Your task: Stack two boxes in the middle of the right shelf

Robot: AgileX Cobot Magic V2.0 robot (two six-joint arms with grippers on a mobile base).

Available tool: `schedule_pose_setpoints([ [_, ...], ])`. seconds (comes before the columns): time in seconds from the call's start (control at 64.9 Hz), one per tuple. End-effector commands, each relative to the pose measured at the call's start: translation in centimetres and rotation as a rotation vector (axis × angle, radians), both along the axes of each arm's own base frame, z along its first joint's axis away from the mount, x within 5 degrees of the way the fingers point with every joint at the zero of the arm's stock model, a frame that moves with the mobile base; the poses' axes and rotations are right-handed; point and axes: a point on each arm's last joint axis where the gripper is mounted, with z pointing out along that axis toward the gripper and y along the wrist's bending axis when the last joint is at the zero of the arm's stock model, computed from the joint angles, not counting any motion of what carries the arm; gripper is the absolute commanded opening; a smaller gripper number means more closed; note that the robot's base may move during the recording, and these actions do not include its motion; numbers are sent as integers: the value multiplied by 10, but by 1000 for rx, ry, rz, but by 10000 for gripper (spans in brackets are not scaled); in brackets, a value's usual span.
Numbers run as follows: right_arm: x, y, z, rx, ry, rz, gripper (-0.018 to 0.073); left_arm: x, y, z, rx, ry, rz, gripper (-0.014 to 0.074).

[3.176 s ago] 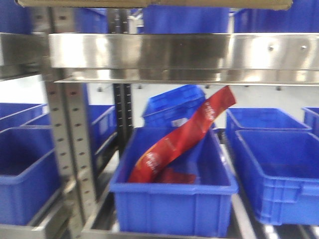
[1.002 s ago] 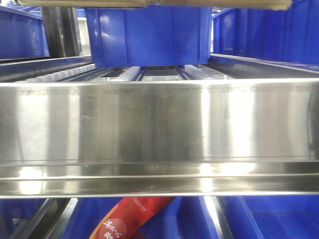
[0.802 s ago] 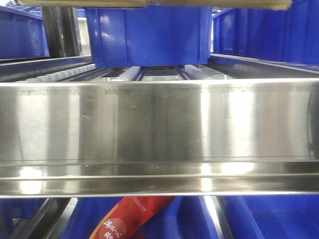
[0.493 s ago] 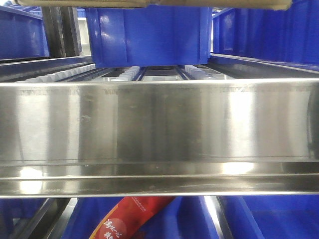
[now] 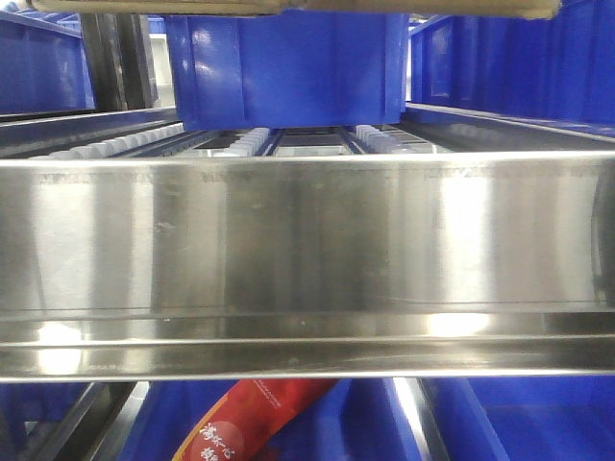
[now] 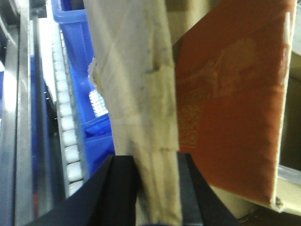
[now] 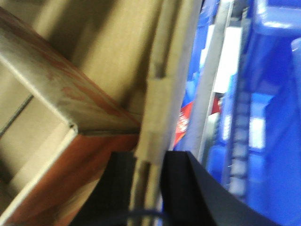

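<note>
A brown cardboard box is held between both grippers, and only its bottom edge (image 5: pixel 288 6) shows along the top of the front view. My left gripper (image 6: pixel 157 188) is shut on the box's pale side wall (image 6: pixel 136 94), beside an orange-brown inner flap (image 6: pixel 230 103). My right gripper (image 7: pixel 148 188) is shut on the opposite wall (image 7: pixel 160 94), with the box's inside (image 7: pixel 56 80) to its left. The steel shelf lip (image 5: pixel 307 240) fills the front view just below the box, and white roller tracks (image 5: pixel 240 142) run behind it.
A blue bin (image 5: pixel 288 67) stands on the rollers behind the lip, with more blue bins (image 5: pixel 519 67) to its right. A red packet (image 5: pixel 250 423) pokes up from the level below. Rollers (image 6: pixel 66 122) and a blue bin (image 6: pixel 75 56) lie left of the box.
About three seconds ago the lip sat high in the frame with the lower bins in full view; now it fills the frame at close range. Nothing has moved in the last second.
</note>
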Motion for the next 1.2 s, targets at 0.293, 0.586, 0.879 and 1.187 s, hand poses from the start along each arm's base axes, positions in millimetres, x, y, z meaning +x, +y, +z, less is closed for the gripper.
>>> schedule_pose_setpoints([
  [0.293,39,13,-58,-14,232,25,-162,53,-3,-37,180,82,76,-111],
  [0.586,49,16,-77,-24,274,17,-150,71,-11,-70,208,188,63,-13],
  [0.879,48,15,-74,-24,265,16,482,68,-9,-68,206,183,63,631],
  [1.187,27,9,-53,-5,185,14,568,35,2,-36,174,85,72,451],
])
